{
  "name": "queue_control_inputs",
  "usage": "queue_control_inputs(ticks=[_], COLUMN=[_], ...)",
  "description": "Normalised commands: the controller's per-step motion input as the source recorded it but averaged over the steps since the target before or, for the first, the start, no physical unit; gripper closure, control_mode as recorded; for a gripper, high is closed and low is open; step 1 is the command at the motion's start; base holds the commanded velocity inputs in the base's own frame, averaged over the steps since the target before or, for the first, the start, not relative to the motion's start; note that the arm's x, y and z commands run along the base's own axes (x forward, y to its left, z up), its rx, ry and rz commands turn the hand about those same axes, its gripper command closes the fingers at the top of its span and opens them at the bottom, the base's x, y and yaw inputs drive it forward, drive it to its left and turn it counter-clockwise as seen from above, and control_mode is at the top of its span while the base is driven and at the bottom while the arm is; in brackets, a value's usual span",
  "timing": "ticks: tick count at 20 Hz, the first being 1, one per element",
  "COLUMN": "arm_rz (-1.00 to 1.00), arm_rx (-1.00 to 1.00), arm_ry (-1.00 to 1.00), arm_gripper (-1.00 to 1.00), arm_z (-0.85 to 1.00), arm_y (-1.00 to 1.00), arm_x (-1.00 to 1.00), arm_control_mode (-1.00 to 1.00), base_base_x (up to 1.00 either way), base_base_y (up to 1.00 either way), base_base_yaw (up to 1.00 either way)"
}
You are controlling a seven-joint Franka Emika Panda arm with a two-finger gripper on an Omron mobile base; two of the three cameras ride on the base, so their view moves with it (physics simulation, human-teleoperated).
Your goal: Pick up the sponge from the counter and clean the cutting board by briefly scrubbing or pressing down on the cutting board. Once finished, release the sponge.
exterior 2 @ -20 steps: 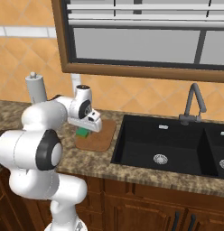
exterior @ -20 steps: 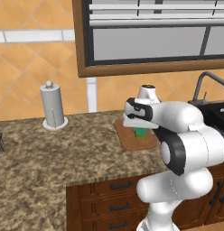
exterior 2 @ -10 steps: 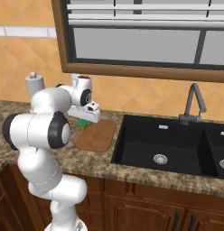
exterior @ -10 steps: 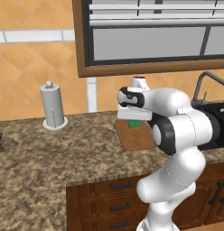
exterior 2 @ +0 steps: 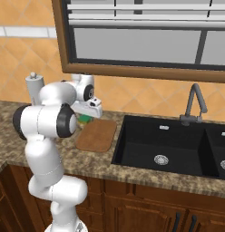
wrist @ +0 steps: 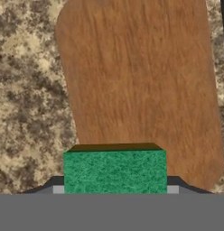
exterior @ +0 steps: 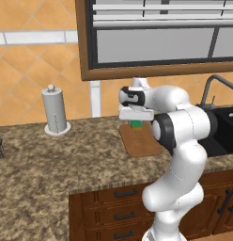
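While clamped on the sponge [wrist: 114, 171], tool [wrist: 114, 189] above cutting board [wrist: 141, 85], counter [exterior: 52, 160] beneath.

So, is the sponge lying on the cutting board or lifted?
Lifted: the sponge sits in the end effector, above the cutting board.

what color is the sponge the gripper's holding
Green on its facing side, with a darker upper edge; the sponge shows best in the hand view.
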Motion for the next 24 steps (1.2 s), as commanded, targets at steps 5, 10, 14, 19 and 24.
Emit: queue_control_inputs(ticks=[5, 10, 14, 19, 24], arm_rz=[0.04, 0.05, 0.04, 0.03, 0.03], arm_rx=[0.00, 0.00, 0.00, 0.00, 0.00], arm_ry=[0.00, 0.00, 0.00, 0.00, 0.00], arm_gripper=[1.00, 1.00, 1.00, 1.00, 1.00], arm_z=[-0.15, -0.17, -0.20, -0.20, -0.23], arm_y=[0.00, 0.00, 0.00, 0.00, 0.05], arm_x=[0.06, 0.09, 0.35, 0.41, 0.29], arm_control_mode=[-1.00, -1.00, -1.00, -1.00, -1.00], base_base_x=[0.00, 0.00, 0.00, 0.00, 0.00], base_base_y=[0.00, 0.00, 0.00, 0.00, 0.00], base_base_yaw=[0.00, 0.00, 0.00, 0.00, 0.00])
